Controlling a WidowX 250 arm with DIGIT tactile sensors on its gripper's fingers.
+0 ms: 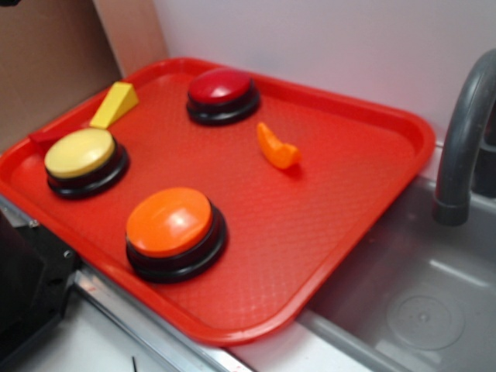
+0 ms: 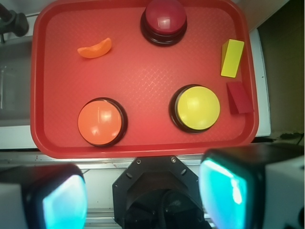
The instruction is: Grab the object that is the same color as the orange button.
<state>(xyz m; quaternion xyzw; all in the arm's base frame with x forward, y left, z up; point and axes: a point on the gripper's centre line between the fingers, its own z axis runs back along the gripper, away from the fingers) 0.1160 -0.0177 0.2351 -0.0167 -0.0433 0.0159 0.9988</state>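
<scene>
The object, a small curved glossy orange piece [image 1: 277,147] [image 2: 95,48], lies on the red tray [image 1: 364,155] [image 2: 143,71], toward its far side. The orange button [image 1: 172,225] [image 2: 100,122] stands at the tray's near edge on a black base. In the wrist view my gripper [image 2: 143,198] hangs high above the tray's near edge, well away from the orange piece. Its two teal-padded fingers [image 2: 64,200] stand wide apart with nothing between them. The gripper does not show in the exterior view.
A red-domed button [image 1: 222,93] [image 2: 164,20], a yellow-domed button [image 1: 84,159] [image 2: 196,108], a yellow wedge [image 1: 116,103] [image 2: 232,58] and a dark red block [image 2: 239,98] share the tray. A grey sink [image 1: 418,294] with a tap [image 1: 465,132] lies to the right. A black base [image 2: 157,191] sits below the gripper.
</scene>
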